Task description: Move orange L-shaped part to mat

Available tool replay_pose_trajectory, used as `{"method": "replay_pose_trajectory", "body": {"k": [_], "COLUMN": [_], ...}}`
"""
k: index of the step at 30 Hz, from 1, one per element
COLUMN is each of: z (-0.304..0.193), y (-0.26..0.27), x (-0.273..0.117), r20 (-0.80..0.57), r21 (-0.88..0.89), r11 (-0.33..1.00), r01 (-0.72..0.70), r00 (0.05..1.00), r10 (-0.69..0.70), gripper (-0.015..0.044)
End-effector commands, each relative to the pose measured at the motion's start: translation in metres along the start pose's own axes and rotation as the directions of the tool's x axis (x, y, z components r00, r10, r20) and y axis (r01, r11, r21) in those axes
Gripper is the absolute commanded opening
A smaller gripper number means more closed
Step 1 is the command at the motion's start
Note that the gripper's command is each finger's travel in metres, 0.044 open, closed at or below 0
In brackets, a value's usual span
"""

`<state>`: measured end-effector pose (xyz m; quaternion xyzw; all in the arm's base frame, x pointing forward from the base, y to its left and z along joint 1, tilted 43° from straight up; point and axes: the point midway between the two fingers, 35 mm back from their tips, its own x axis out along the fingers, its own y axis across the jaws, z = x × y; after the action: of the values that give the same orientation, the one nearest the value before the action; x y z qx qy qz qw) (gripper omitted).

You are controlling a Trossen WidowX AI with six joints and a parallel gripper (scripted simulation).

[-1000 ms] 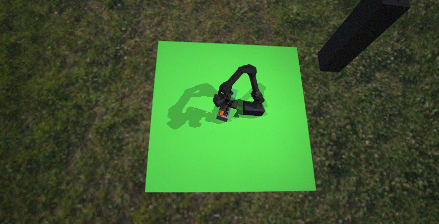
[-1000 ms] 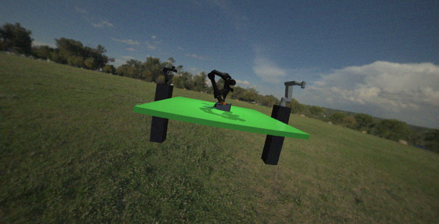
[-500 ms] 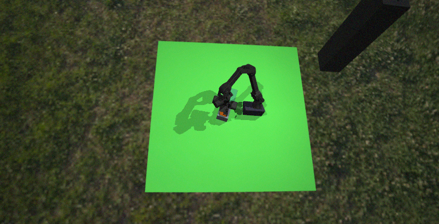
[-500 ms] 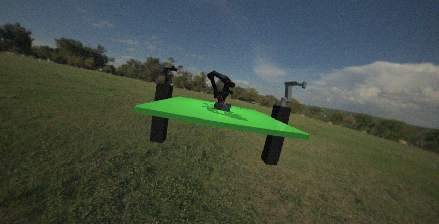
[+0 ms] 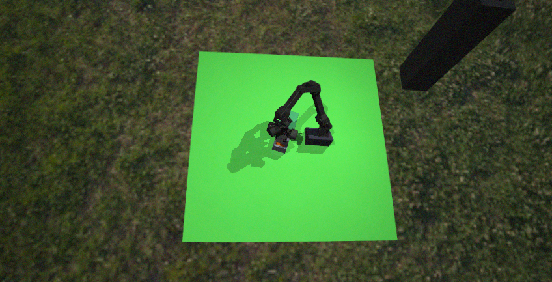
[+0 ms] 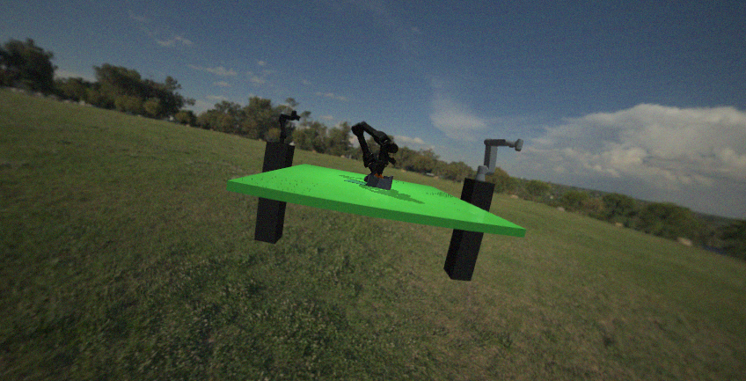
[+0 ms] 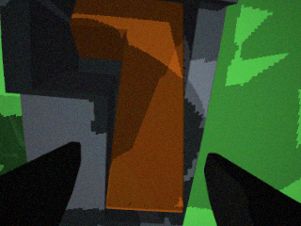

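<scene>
The orange L-shaped part (image 7: 152, 174) (image 5: 279, 144) is tipped in the pocket of the grey tray (image 7: 56, 118) (image 5: 278, 149) (image 6: 378, 183). Its L-shaped end is low, at the top of the wrist view; its straight end stands raised towards the camera. My gripper (image 7: 144, 156) is open, its dark fingertips on either side of the straight end with gaps between them and the part. The fingers' exact height against the raised end is hard to tell. A small blue-green mat patch (image 5: 295, 116) lies beside the tray, partly hidden by the arm.
The tray stands on a large bright green surface (image 5: 239, 209) (image 6: 334, 204). My arm's dark base block (image 5: 318, 139) is close to the right of the tray in the top view. Dark pillars (image 6: 274, 194) (image 6: 463, 252) bearing other arms stand around the green surface.
</scene>
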<state>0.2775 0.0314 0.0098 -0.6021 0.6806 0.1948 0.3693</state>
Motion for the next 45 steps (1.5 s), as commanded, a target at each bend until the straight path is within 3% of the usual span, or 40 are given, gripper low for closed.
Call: {"method": "replay_pose_trajectory", "body": {"k": [1,6,11,21,24,45], "z": [-0.002,-0.002,-0.001,-0.001,-0.001,-0.001], "y": [0.001,0.001,0.001,0.001,0.001,0.001], "x": [0.008,0.012,0.008,0.008,0.008,-0.014], "r20": [-0.007,-0.007,-0.002,-0.002,-0.002,-0.005], "r21": [-0.005,-0.005,0.0,0.0,0.0,-0.004], "r11": [1.0,1.0,1.0,1.0,1.0,1.0], "r01": [0.0,0.0,-0.002,-0.002,-0.002,-0.001], "r00": [1.0,1.0,1.0,1.0,1.0,1.0], "r10": [0.0,0.0,0.002,0.002,0.002,0.001], "gripper": [0.028,0.028,0.0149,0.0082,0.0003,0.0]}}
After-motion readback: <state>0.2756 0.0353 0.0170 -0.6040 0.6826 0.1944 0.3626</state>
